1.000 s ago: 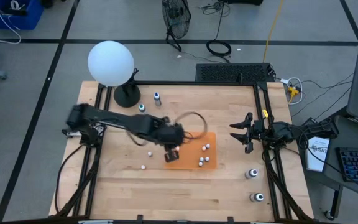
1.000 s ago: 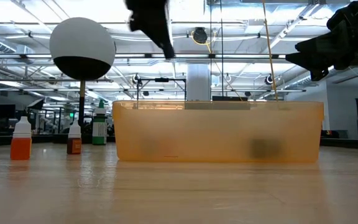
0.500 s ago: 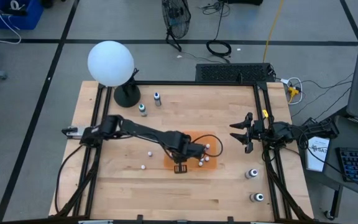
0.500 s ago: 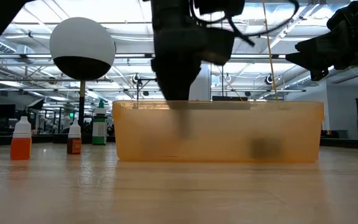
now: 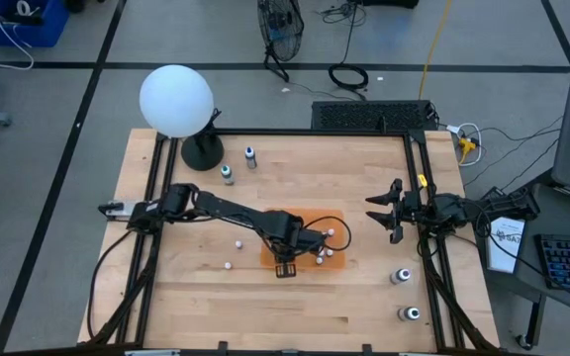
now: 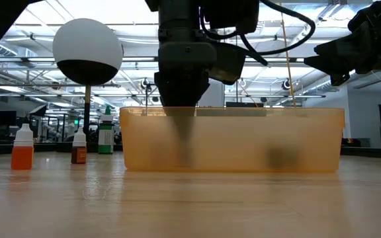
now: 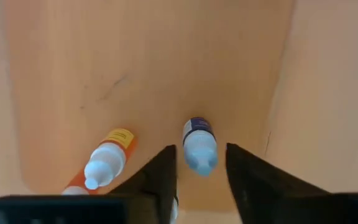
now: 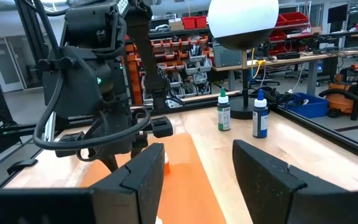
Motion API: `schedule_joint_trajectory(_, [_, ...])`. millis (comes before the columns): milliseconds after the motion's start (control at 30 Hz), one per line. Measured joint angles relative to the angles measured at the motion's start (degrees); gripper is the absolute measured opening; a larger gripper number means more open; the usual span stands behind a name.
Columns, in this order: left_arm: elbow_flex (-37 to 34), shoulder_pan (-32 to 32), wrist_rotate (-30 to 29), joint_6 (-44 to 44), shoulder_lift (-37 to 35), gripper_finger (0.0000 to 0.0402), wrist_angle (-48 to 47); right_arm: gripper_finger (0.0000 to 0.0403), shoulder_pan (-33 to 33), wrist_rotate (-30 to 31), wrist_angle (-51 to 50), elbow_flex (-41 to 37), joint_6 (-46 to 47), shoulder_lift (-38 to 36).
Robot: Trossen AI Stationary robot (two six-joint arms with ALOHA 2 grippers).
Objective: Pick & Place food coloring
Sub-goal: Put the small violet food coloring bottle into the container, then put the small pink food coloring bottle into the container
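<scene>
My left gripper (image 5: 287, 265) reaches down into the orange tray (image 5: 339, 265) near its near-left corner, and it is open. In the left wrist view its fingers stand on either side of a small blue bottle (image 7: 199, 146) standing on the tray floor, with a gap on each side. An orange bottle (image 7: 104, 165) stands beside it. More white-capped bottles (image 5: 330, 234) sit in the tray. Others stand on the table (image 5: 237, 243), in the low view too (image 6: 22, 149). My right gripper (image 5: 379, 220) waits open at the table's right side.
A white globe lamp (image 5: 176, 99) on a black base stands at the far-left corner, with two larger bottles (image 5: 227, 173) next to it. Two grey bottles (image 5: 400, 276) stand near the right edge. The tray's translucent wall (image 6: 276, 142) rises around my left fingers.
My left arm has come down. Its gripper was high above the tray's left end and now stands low inside the tray. Most of the drop came first, then a small further descent.
</scene>
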Motion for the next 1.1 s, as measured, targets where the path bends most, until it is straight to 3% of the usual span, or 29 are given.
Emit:
schedule_joint_trajectory(233, [0.1,0.0,0.0,0.2,0.0,0.0201,-0.1,0.0178,0.0,0.0,0.0,0.0,0.0,0.0])
schedule_joint_trajectory(467, [4.6,0.0,-0.8,-0.4,-2.4,0.0193,-8.5,0.0176,0.0,0.0,0.0,0.0,0.0,0.0])
schedule_joint_trajectory(600, [3.2,-0.7,-9.0,-5.7,-7.2,0.0181,-15.5,0.018,0.0,0.0,0.1,0.0,0.0,0.0])
schedule_joint_trajectory(700, [-1.1,-1.6,-14.2,-11.8,-12.4,0.0175,-15.7,0.018,0.0,0.0,0.1,0.0,0.0,0.1])
schedule_joint_trajectory(833, [-10.8,-2.6,-14.7,-21.2,-19.3,0.0167,-11.2,0.0177,0.0,0.0,0.0,0.0,0.0,0.1])
schedule_joint_trajectory(933, [-18.6,-2.6,-14.3,-27.6,-23.3,0.0162,-8.2,0.0177,0.0,0.0,0.0,0.0,0.0,0.1])
schedule_joint_trajectory(1100, [-29.7,-2.6,-8.0,-33.2,-27.2,0.0157,-4.4,0.0178,0.0,0.0,0.0,0.0,0.0,0.1])
